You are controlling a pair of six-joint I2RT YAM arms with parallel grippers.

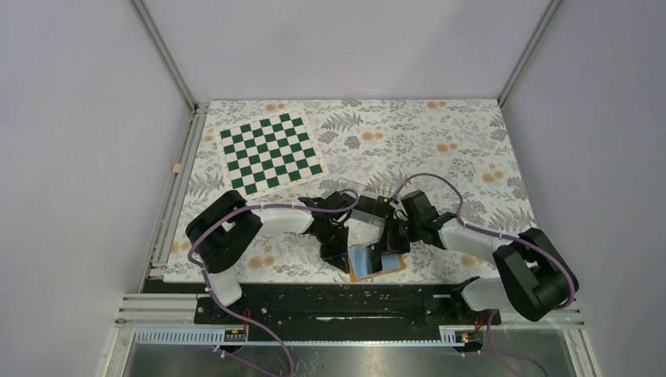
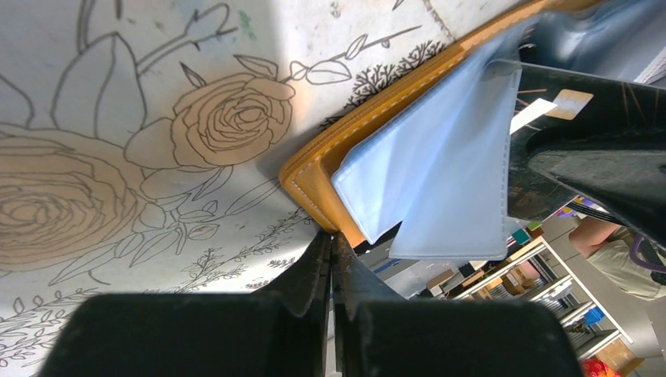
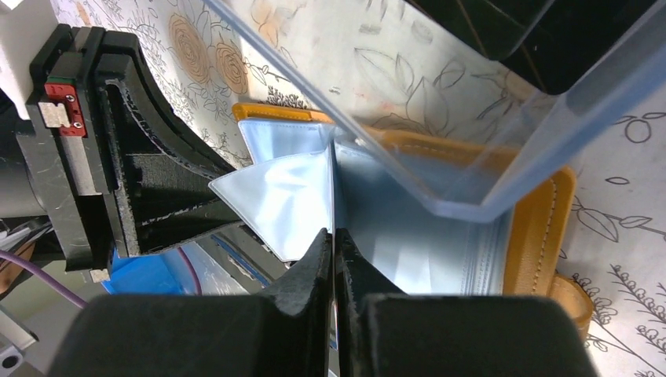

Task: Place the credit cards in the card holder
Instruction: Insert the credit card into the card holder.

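Observation:
The card holder [image 1: 375, 263] lies open near the table's front edge, orange outside [image 2: 314, 169] and light blue inside [image 2: 440, 165]. My left gripper [image 2: 331, 236] is shut, its tips pinching the holder's orange rim. My right gripper [image 3: 334, 233] is shut on a thin dark credit card, which stands up edge-on between its jaws. A clear plastic box [image 3: 487, 157] stands just behind the holder. Dark flat shapes, seemingly the credit cards [image 3: 565, 39], show through the box's wall. Both grippers [image 1: 336, 253] [image 1: 390, 251] meet at the holder.
A green and white checkered board [image 1: 271, 153] lies at the back left of the flowered mat [image 1: 440, 149]. The clear box [image 1: 367, 206] sits between the two wrists. The black mounting rail [image 1: 338, 302] runs just in front of the holder. Walls enclose both sides.

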